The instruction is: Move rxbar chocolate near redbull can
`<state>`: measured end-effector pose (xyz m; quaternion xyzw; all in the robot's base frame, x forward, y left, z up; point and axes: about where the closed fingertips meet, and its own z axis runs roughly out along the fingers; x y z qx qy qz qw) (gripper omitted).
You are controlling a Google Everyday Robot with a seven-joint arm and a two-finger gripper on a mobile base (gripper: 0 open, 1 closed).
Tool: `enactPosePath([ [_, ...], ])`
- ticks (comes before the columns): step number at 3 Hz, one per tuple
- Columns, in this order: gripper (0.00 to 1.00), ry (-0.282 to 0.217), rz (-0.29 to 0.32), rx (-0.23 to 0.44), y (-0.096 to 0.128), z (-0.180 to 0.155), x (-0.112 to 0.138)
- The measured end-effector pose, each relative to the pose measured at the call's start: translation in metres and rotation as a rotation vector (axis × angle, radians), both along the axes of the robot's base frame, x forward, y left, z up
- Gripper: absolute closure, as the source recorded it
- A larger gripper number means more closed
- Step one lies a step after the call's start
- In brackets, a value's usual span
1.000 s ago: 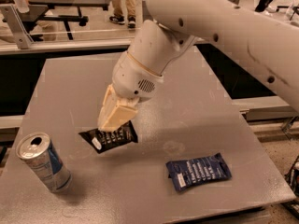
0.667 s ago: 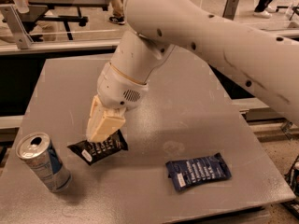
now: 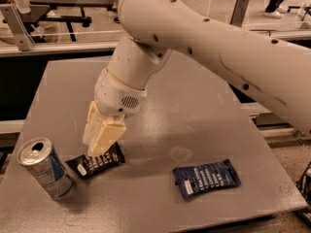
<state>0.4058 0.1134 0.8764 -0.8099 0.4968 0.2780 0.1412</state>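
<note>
- Where the grey table point(image 3: 204, 106) comes nearest, at the lower left of the frame, the redbull can point(image 3: 44, 170) stands tilted from this angle, with its pull-tab top showing.
- Lower right: a dark blue wrapper point(image 3: 206, 178) lies flat on the table, well apart from the can and the gripper.
- The rxbar chocolate point(image 3: 100, 162) is lower left of centre, just beside the can on its right. It is a black wrapper with white text, and its long side runs at a slant. A narrow gap shows between bar and can; they do not touch.
- The gripper point(image 3: 96, 153) points downward onto the bar's upper edge. The cream fingers point(image 3: 108, 136) are opening and have let go of the wrapper's edge.
- Whether the bar rests fully on the table or is slightly lifted at that edge cannot be told.
- The white arm point(image 3: 209, 38) runs from the wrist at centre left up and across to the right edge of the frame.
- Upper left, beyond the table: a metal bench frame point(image 3: 53, 6) on a tan floor.
</note>
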Motion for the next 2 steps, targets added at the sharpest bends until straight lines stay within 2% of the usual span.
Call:
enactPosePath([
  [1,0.00,-0.003,0.003,0.000,0.0016,0.0005,-0.0010],
  [2,0.00,-0.003,0.003,0.000,0.0016,0.0005,-0.0010],
])
